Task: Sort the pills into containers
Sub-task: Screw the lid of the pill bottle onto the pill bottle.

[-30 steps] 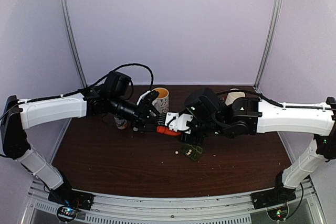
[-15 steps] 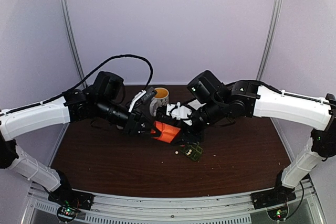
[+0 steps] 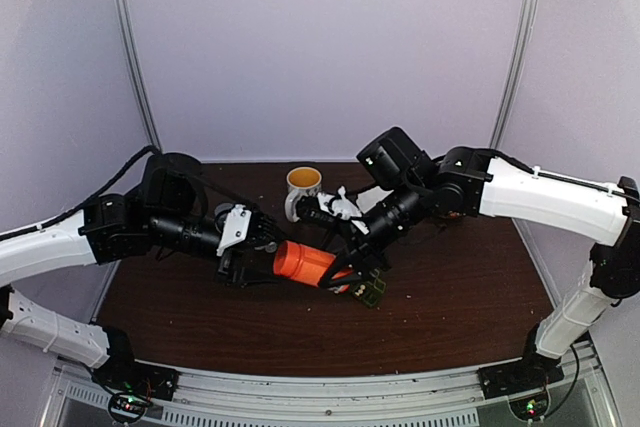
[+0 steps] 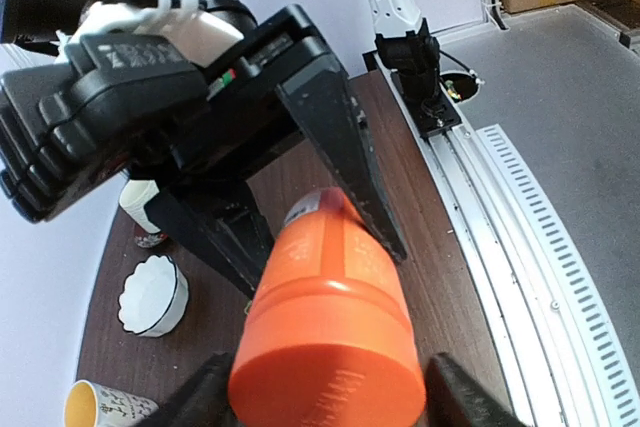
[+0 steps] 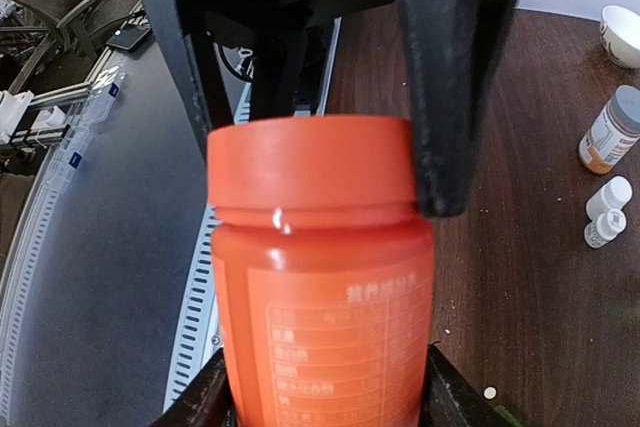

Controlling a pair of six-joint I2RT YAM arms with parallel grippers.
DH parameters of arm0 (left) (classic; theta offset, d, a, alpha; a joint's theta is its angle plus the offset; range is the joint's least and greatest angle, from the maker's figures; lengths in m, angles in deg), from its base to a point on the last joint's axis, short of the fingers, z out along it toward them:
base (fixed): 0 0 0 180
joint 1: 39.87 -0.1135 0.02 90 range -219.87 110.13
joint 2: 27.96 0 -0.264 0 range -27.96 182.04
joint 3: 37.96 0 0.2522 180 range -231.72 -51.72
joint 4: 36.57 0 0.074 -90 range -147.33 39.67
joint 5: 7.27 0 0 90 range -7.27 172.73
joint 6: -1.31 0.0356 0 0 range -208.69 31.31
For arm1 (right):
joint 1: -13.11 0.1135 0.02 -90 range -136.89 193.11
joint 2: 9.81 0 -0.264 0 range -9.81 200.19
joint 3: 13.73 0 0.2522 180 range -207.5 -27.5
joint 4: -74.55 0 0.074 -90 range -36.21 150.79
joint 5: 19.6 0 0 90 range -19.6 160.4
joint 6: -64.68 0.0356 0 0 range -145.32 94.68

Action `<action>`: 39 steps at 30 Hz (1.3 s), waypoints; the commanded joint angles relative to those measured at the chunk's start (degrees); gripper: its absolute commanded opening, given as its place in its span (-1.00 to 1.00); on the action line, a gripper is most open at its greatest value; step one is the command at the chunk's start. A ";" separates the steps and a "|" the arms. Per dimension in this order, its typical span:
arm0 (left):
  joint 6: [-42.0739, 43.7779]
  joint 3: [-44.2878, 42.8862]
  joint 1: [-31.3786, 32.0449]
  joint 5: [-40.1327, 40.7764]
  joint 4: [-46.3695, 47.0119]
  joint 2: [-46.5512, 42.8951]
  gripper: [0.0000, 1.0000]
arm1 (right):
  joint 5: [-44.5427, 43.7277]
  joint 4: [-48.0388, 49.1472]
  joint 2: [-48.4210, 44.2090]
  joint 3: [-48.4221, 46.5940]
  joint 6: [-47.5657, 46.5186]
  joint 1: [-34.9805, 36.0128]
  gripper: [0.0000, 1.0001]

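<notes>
Both arms have swung since a second ago. My left arm has drawn back and risen toward its own side, and my right has risen behind. The orange plastic pill bottle (image 3: 305,265) with its white label now lies in plain sight between them, higher and a little further left than it was.

Its long axis runs left to right above the dark brown wooden table (image 3: 450,307), held clear of the surface (no part of it seems to rest there). The wide orange screw cap (image 5: 310,162) points at my left gripper (image 3: 262,259), and the labelled body points at my right gripper (image 3: 345,262). My right gripper is clenched on the body, fingers pressed to either side of the label. My left gripper's fingers bracket the cap on both sides, but I cannot tell from either wrist view whether they bite it or merely stand beside it.

The small flat dark-green pill box (image 3: 372,292) lies on the table just below and to the right of the bottle's base end. That puts it under my right gripper and nearer my right arm. A loose white pill (image 5: 490,390) lies on the table close beside it.

I judge the step in hand to be getting the cap off. The cap's axis lines up with my left wrist, so the twist falls to the left while the right steadies the body. The mouth would then have to be turned round toward the box, which sits at the opposite end.
</notes>
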 commanded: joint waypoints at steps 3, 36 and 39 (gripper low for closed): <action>8.43 2.18 0.62 5.74 2.97 -2.21 0.95 | 0.06 -2.61 -0.09 -0.79 1.57 -1.44 -1.00; -87.31 -1.52 -11.37 -19.12 25.87 12.88 0.94 | -49.74 11.94 -8.03 8.23 -6.39 7.33 -1.00; -89.70 -0.59 -11.38 -20.27 29.54 13.42 0.90 | -50.79 11.88 -7.58 7.99 -6.96 7.73 -1.00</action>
